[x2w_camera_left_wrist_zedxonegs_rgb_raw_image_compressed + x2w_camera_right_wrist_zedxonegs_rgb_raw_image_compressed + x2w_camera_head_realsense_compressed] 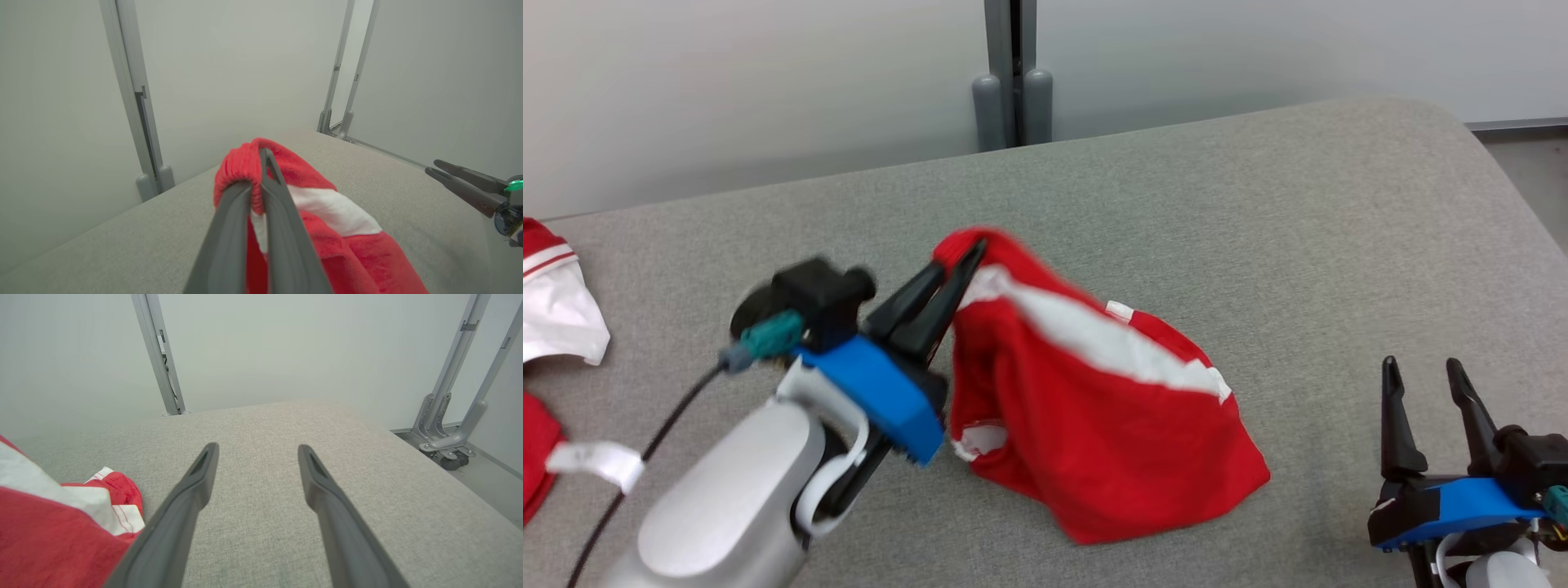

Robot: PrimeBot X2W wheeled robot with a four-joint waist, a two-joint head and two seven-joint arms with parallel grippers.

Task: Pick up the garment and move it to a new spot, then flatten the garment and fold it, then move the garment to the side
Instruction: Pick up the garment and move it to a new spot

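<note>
one red and white garment [1094,408] rests on the grey desk [1258,204]. the left hand [970,251] pinches its top edge tight. the right hand [1421,365] sits wide open, right of the garment. two more clothes [556,310] lie left of it.

Test lab: white panel walls [727,82], metal posts [1013,73], grey padded table [1258,204].

The left claw [964,255] has two long, tapering dark fingers [229,237] on a black base, backed by a bright blue block [874,392]. Behind it comes a smooth silver forearm [727,498] with a white loop [837,478]. A teal plug [772,333] feeds a black cable [645,453]. The right claw [1421,367] looks alike, blue and black.
</note>
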